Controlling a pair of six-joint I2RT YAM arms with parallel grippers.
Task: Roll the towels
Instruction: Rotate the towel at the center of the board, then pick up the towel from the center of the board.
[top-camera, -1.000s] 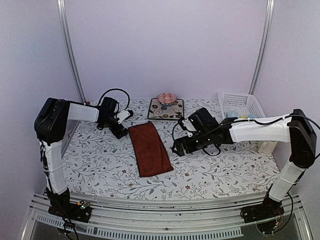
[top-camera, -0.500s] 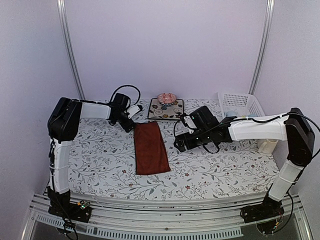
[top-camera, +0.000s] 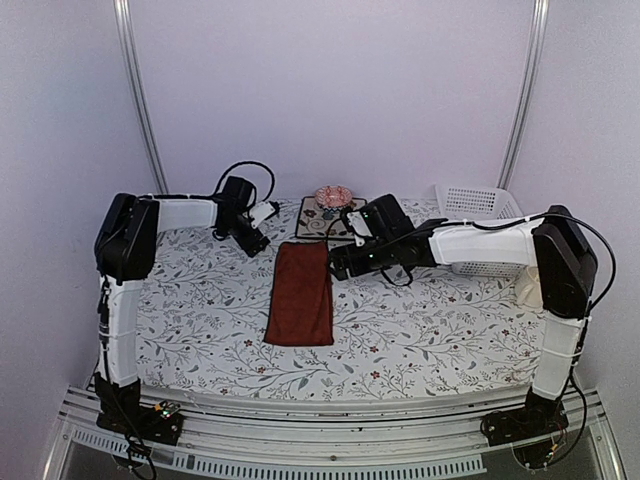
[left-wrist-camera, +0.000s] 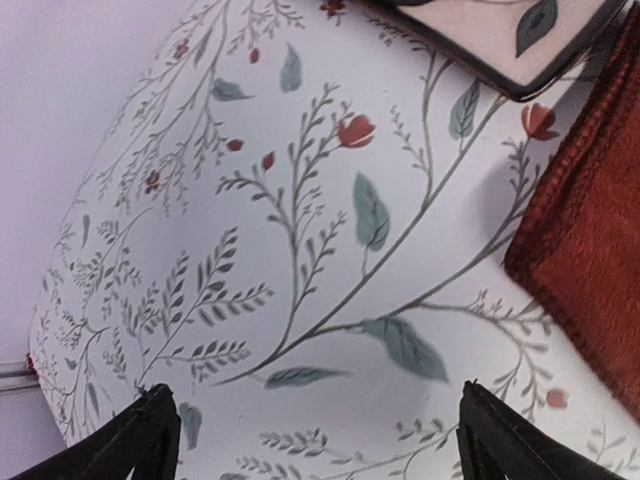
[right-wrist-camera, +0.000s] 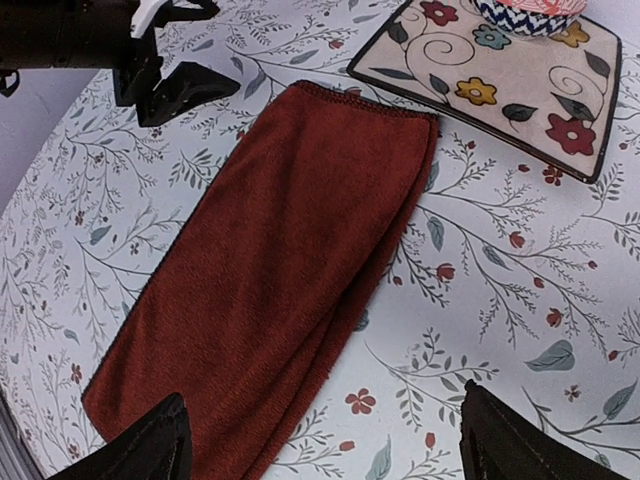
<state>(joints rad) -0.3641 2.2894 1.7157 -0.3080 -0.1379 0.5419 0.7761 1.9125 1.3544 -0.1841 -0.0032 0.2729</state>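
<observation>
Dark red towel (top-camera: 302, 293): lying flat at centre of table (top-camera: 430, 330), long axis running 12 to 6 o'clock. Left gripper (top-camera: 257, 244), jaws gaping wide, hovering beside its 11 o'clock corner; right gripper (top-camera: 336, 266), equally wide, at 1 o'clock; neither clearly nearer.

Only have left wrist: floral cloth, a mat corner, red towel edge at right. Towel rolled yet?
Observer: No. The dark red towel lies flat as one long strip, its near end toward the arm bases.
Operator: Where's the right arm?
Observer: The right gripper is open and empty by the towel's far right corner, opposite the left gripper at the far left corner.
Operator: Anything on that mat?
Observer: A small bowl sits on the floral mat, just behind the towel.
</observation>
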